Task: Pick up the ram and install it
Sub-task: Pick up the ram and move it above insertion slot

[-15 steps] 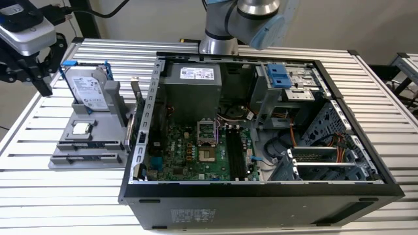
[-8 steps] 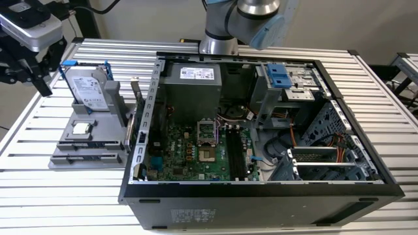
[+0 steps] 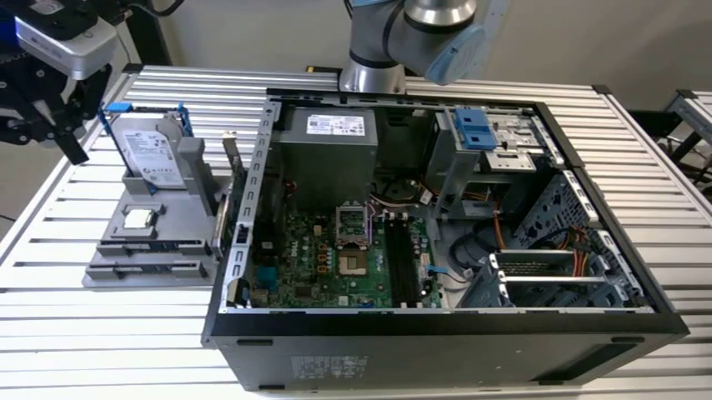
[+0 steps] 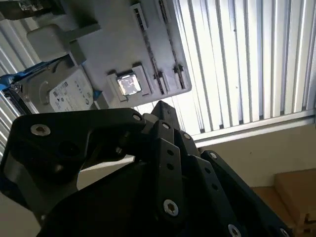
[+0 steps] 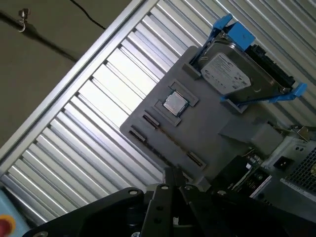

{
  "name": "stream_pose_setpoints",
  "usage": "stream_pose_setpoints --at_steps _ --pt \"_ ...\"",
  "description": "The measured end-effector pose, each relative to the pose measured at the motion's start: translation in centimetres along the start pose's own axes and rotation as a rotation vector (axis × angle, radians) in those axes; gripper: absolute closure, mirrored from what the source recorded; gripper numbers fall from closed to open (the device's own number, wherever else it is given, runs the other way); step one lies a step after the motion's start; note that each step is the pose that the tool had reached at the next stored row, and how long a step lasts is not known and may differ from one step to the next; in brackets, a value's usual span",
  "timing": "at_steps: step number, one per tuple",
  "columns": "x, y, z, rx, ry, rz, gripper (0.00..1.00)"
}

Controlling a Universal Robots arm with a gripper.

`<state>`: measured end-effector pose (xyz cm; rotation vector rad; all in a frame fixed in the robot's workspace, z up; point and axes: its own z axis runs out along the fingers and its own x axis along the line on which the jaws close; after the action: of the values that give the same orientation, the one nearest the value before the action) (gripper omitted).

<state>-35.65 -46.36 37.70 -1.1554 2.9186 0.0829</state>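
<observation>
Closed black claw (image 4: 159, 107), slatted metal table (image 4: 237, 59), grey tray (image 4: 113, 44), tan floor (image 5: 49, 64)

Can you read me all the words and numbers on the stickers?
Label on the hard drive: print is there, but too small to read.
Sticker on the power supply: too small to read.
Sticker on the computer case front wall: too blurred to read.
Nothing else here has words I can read, except DELL on the motherboard.
</observation>
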Motion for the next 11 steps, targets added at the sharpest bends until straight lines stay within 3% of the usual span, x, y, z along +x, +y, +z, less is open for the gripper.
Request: stream_pose_setpoints --at_steps 11 --pt "0.0 -0.01 0.0 -0.0013 0.0069 -0.198 1.0"
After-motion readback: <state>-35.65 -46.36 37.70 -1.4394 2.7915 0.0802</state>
